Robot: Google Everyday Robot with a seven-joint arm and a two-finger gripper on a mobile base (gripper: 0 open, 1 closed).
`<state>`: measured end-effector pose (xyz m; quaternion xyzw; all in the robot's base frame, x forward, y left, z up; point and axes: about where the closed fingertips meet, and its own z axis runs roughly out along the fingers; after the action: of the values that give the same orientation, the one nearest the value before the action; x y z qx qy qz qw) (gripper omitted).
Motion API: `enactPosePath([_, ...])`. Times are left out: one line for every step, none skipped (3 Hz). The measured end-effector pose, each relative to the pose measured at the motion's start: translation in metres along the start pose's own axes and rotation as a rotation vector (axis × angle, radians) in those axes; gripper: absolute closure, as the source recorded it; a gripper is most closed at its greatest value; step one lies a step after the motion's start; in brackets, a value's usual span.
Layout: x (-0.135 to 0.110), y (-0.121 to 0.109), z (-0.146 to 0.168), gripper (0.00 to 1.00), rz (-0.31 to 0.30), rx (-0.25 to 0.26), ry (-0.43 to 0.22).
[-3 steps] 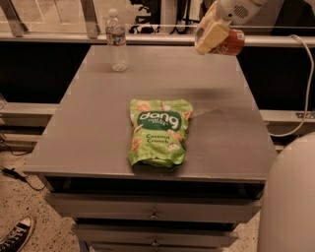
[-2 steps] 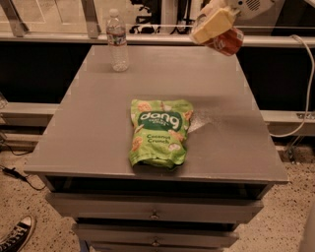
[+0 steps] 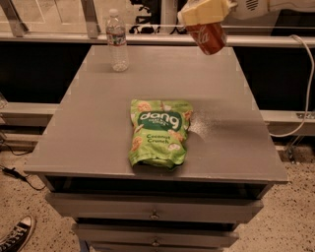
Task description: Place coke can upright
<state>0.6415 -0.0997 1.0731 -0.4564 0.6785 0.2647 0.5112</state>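
Observation:
The coke can [image 3: 207,37] is a red can with white script. It hangs in the air above the far right part of the grey table [image 3: 93,123], tilted, its lower end pointing down and right. My gripper [image 3: 204,15] with its cream-coloured fingers is shut on the can's upper end at the top of the view. The arm reaches in from the upper right. The can's top is hidden by the fingers.
A green Dang Coconut Crunch snack bag [image 3: 157,132] lies flat at the table's middle. A clear plastic water bottle [image 3: 117,40] stands upright at the far left. Drawers [image 3: 155,214] sit below the front edge. A shoe [image 3: 17,235] is on the floor at lower left.
The gripper and the can have moved left and slightly toward the table's middle. The can has tipped closer to vertical. The robot's white body has left the lower right corner.

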Motion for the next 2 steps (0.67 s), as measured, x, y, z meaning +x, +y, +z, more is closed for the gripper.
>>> enactPosePath([-0.0056,0.0057,0.0134,1.00,0.113,-0.004,-0.151])
enactPosePath([-0.0053,0.0058,0.0134,1.00,0.111,-0.004,-0.148])
